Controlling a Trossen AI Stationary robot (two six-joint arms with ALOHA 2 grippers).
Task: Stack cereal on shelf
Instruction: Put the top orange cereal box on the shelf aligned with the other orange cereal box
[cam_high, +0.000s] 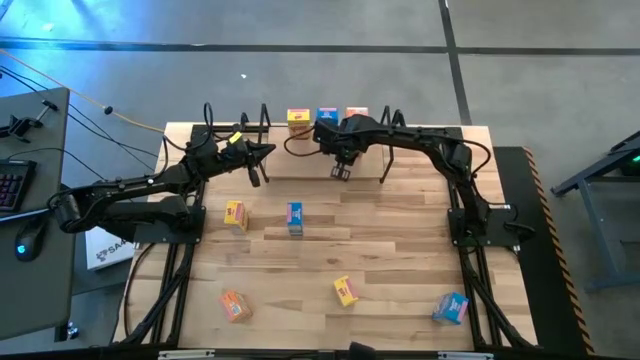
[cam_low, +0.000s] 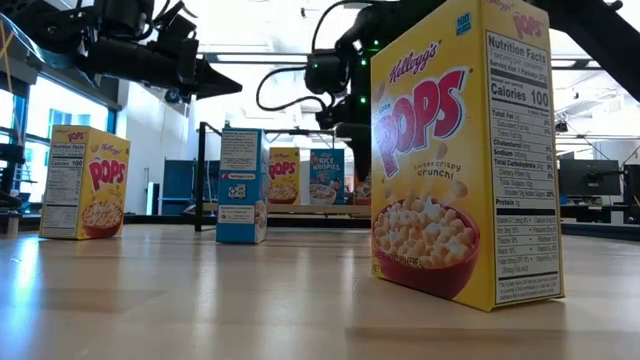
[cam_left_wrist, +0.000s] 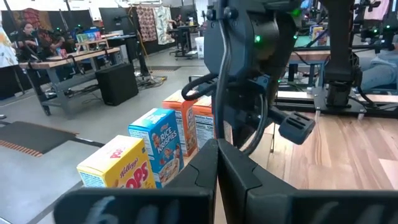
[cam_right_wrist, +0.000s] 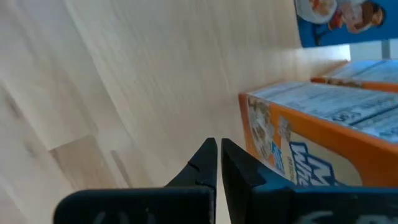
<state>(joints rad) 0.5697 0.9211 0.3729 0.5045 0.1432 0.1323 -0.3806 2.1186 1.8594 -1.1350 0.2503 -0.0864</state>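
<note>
Tabletop (cam_high: 400, 260): pale wood planks, butcher-block look, smooth, slight sheen in low view. Shelf (cam_high: 300, 165) board same light wood, frame thin black metal wire. Cereal boxes all printed cardboard: yellow box (cam_low: 465, 150) up close semi-glossy, blue box (cam_left_wrist: 158, 143) and orange box (cam_right_wrist: 323, 137) smooth coated print. Right gripper (cam_right_wrist: 217, 165) fingers matt black plastic, left gripper (cam_left_wrist: 217, 168) same. Arms dark, matt-ish. Floor grey, concrete-looking.
</note>
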